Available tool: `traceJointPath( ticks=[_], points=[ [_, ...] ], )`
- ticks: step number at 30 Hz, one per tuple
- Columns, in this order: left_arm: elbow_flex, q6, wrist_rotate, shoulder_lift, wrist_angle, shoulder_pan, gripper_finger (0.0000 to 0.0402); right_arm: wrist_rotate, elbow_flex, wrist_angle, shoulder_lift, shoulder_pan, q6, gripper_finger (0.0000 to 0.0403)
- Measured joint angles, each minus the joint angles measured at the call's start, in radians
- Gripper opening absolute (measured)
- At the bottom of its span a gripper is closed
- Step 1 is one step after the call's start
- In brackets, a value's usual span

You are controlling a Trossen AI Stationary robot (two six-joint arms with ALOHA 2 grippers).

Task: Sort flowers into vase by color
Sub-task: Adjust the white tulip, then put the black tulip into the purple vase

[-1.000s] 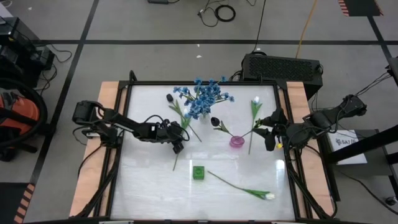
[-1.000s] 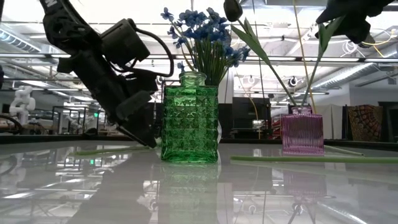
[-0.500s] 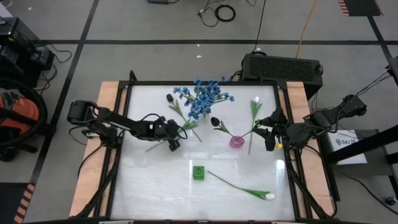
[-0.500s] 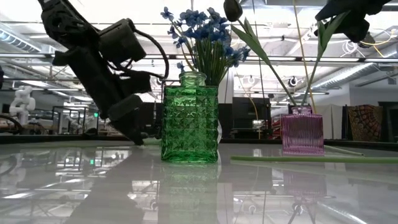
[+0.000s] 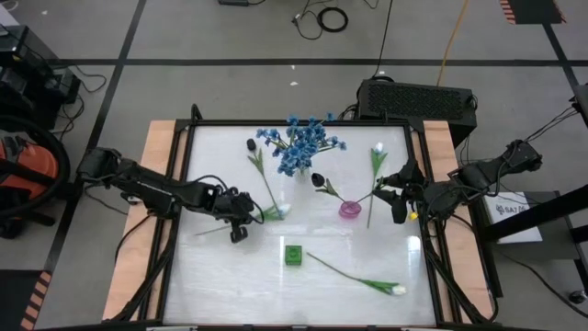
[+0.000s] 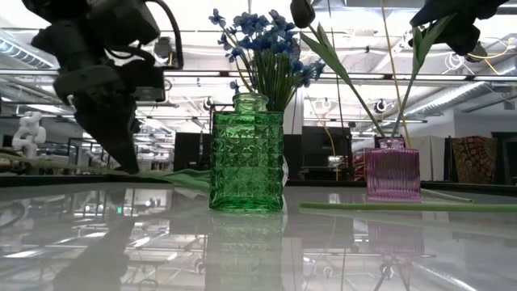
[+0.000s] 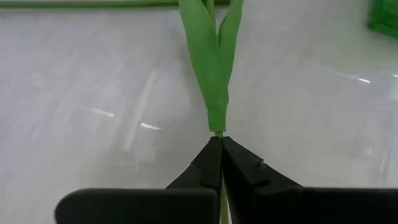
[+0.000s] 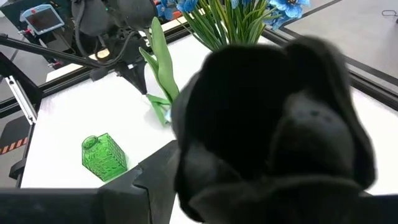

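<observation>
Dragged toward the left edge over the last second, the flower stem [image 5: 241, 218] now lies low across the table [image 5: 220, 276], its white bud [image 5: 283, 211] trailing near the middle and its leaves [image 7: 214, 68] fanning out ahead of the left gripper [image 7: 219, 144], which is pinched tight on the stem just below the leaves. The left arm has pulled back and lifted; a second ago it sat closer to the blue flowers [image 5: 301, 144].

The green vase [image 5: 293, 255] stands empty just toward the front of the table. The pink vase [image 5: 350, 209] holds a dark bud [image 5: 317, 179]. Another white flower [image 5: 390, 290] lies loose near the front right. The right gripper [image 5: 397, 204] waits by the pink vase beside an upright white flower [image 5: 378, 150]; a dark bud blocks its wrist camera, but its fingers are partly open.

To do this step well, I judge the stem should be raised until it hangs clear of the table, then brought upright over the chosen vase's narrow mouth before lowering, keeping the grip firm so it does not swivel.
</observation>
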Motion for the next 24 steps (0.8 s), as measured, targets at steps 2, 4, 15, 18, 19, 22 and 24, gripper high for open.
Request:
traceJointPath(
  ticks=[2, 4, 15, 18, 19, 22, 24],
  points=[
    [0.000, 0.000, -0.027, 0.000, -0.002, -0.015, 0.0013, 0.000, 0.000, 0.000, 0.000, 0.000, 0.002, 0.0196],
    [0.000, -0.009, -0.044, 0.000, -0.005, -0.021, 0.0017, -0.003, 0.000, 0.000, 0.000, 0.000, 0.003, 0.0196],
    [0.000, 0.062, -0.137, 0.000, -0.041, -0.020, 0.0108, -0.025, 0.000, -0.002, 0.000, 0.000, 0.004, 0.0196],
    [0.000, 0.051, -0.366, 0.000, -0.035, -0.006, 0.0125, -0.024, 0.000, -0.002, 0.000, 0.000, 0.003, 0.0196],
    [0.000, 0.017, -0.449, 0.000, -0.028, 0.002, 0.0126, -0.024, 0.000, -0.002, 0.000, 0.000, 0.003, 0.0196],
    [0.000, -0.128, -0.655, 0.000, 0.012, 0.037, 0.0127, -0.021, 0.000, -0.001, 0.000, 0.000, 0.002, 0.0196],
    [0.000, -0.259, -0.713, 0.002, 0.057, 0.068, 0.0127, -0.012, 0.000, 0.000, 0.000, 0.000, 0.003, 0.0196]
  ],
)
